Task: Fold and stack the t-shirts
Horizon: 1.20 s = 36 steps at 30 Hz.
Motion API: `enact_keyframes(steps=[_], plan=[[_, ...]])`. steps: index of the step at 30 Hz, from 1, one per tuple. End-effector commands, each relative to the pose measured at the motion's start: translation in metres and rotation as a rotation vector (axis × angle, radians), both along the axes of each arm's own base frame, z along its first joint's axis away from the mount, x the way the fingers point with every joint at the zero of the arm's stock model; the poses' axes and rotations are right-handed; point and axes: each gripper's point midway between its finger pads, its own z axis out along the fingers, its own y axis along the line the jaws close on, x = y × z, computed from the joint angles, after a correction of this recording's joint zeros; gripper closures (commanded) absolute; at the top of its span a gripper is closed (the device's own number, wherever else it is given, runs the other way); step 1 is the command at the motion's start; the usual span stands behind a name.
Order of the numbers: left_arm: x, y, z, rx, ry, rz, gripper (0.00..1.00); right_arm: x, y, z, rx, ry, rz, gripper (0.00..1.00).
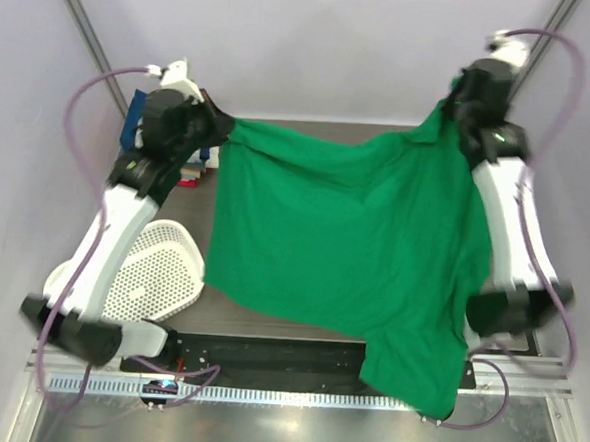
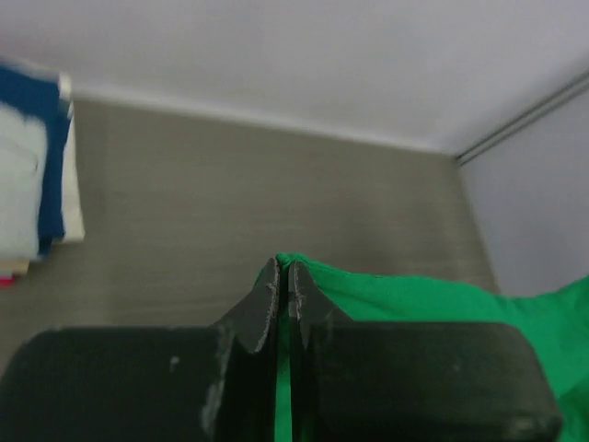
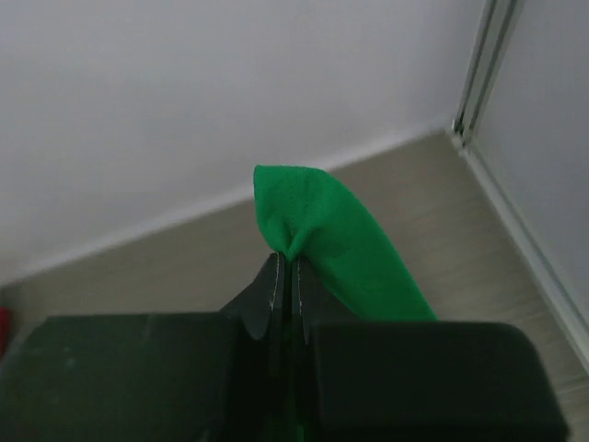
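The green t-shirt (image 1: 344, 244) is spread wide over the table (image 1: 231, 319), held up along its far side by both arms and sagging between them. The left gripper (image 1: 218, 128) is at the far left corner of the table, and its wrist view shows the left gripper (image 2: 283, 276) with jaws pressed together on a thin edge of the green t-shirt (image 2: 433, 299), which trails off to the right above the grey-brown table (image 2: 230, 184). The right gripper (image 1: 452, 110) is at the far right corner, raised a little higher; in its own camera the right gripper (image 3: 283, 267) is clamped on a bunched fold of the green t-shirt (image 3: 322, 221) that sticks up above the fingertips, with the table (image 3: 166, 267) and the wall behind. From the two held corners the cloth slopes down toward the near edge, covering most of the table, and its lower right part hangs over the near edge close to the near right corner. A folded pile (image 1: 196, 167) of blue, pale and red cloth sits at the far left corner, just beside the left gripper, and shows at the left of the left wrist view as the folded pile (image 2: 37, 184). A white perforated basket (image 1: 157, 273) lies at the left edge, partly under the left arm and close to the shirt's left side.
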Motion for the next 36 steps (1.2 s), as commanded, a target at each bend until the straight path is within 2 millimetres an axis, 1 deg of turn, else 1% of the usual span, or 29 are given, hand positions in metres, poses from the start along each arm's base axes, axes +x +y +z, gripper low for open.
enact_keyframes(steps=[1,2,3,4,5,6,7,8,9,10,11,12,15,16,18,20,22,23,24,25,26,27,28,29,30,31,33,34,36], plan=[[0.062,0.017,-0.115,-0.038,0.285,0.086,0.98,0.064,0.011,-0.119,-0.031,0.261,0.030,0.99],[0.073,0.014,-0.137,-0.039,0.329,0.061,0.89,0.080,0.013,-0.137,-0.026,0.297,0.037,0.76],[0.095,0.017,-0.181,-0.025,0.426,0.066,0.76,0.102,0.019,-0.183,-0.026,0.397,0.052,0.48],[0.099,0.016,-0.193,-0.015,0.471,0.036,0.52,0.104,0.017,-0.209,-0.031,0.486,0.040,0.28],[0.106,0.009,-0.185,-0.014,0.469,0.001,0.42,0.114,0.016,-0.203,-0.030,0.481,0.028,0.17],[0.107,0.005,-0.193,-0.007,0.492,-0.018,0.36,0.119,0.016,-0.226,-0.035,0.535,0.018,0.16],[0.108,0.002,-0.197,-0.004,0.499,-0.033,0.25,0.118,0.014,-0.228,-0.038,0.551,0.004,0.14],[0.108,-0.001,-0.196,0.004,0.489,-0.042,0.22,0.114,0.012,-0.234,-0.041,0.566,-0.008,0.14],[0.105,-0.003,-0.198,0.019,0.488,-0.039,0.20,0.108,0.011,-0.227,-0.032,0.552,-0.016,0.13],[0.102,-0.005,-0.199,0.027,0.488,-0.042,0.20,0.106,0.010,-0.227,-0.029,0.543,-0.020,0.13],[0.097,-0.005,-0.194,0.028,0.478,-0.045,0.20,0.097,0.011,-0.241,-0.023,0.572,-0.014,0.13],[0.091,-0.005,-0.201,0.038,0.491,-0.037,0.20,0.092,0.013,-0.244,-0.012,0.574,-0.004,0.13],[0.071,-0.008,-0.195,0.056,0.470,-0.033,0.20,0.076,0.033,-0.257,0.069,0.565,0.090,0.13],[0.063,-0.007,-0.211,0.070,0.492,-0.024,0.21,0.078,0.039,-0.256,0.093,0.536,0.119,0.13],[0.048,-0.012,-0.212,0.069,0.483,-0.037,0.22,0.074,0.052,-0.271,0.137,0.555,0.174,0.13],[0.033,-0.017,-0.233,0.071,0.509,-0.060,0.23,0.086,0.055,-0.283,0.142,0.563,0.184,0.13],[0.026,-0.022,-0.236,0.048,0.492,-0.069,0.24,0.097,0.054,-0.288,0.142,0.565,0.174,0.14],[0.015,-0.024,-0.257,0.048,0.533,-0.088,0.24,0.110,0.053,-0.280,0.147,0.540,0.170,0.14],[0.009,-0.031,-0.264,0.048,0.544,-0.106,0.24,0.119,0.054,-0.297,0.157,0.566,0.165,0.15],[0.005,-0.034,-0.274,0.048,0.562,-0.113,0.25,0.126,0.053,-0.304,0.162,0.572,0.163,0.16],[-0.003,-0.035,-0.290,0.061,0.594,-0.111,0.25,0.140,0.054,-0.293,0.165,0.538,0.162,0.17],[-0.010,-0.040,-0.300,0.068,0.616,-0.123,0.25,0.149,0.055,-0.316,0.168,0.573,0.161,0.18],[-0.013,-0.041,-0.308,0.071,0.627,-0.124,0.25,0.156,0.056,-0.320,0.168,0.571,0.166,0.20],[-0.016,-0.041,-0.315,0.072,0.641,-0.122,0.25,0.169,0.056,-0.310,0.166,0.539,0.167,0.20],[-0.022,-0.036,-0.327,0.080,0.669,-0.105,0.24,0.176,0.058,-0.316,0.165,0.540,0.169,0.21],[-0.025,-0.035,-0.332,0.085,0.678,-0.101,0.25,0.182,0.056,-0.334,0.160,0.565,0.157,0.22],[-0.036,-0.030,-0.345,0.091,0.707,-0.096,0.24,0.196,0.055,-0.332,0.153,0.541,0.151,0.23],[-0.040,-0.028,-0.349,0.096,0.717,-0.094,0.24,0.201,0.054,-0.349,0.148,0.562,0.143,0.24],[-0.046,-0.023,-0.355,0.106,0.722,-0.085,0.24,0.213,0.051,-0.345,0.131,0.533,0.132,0.25]])
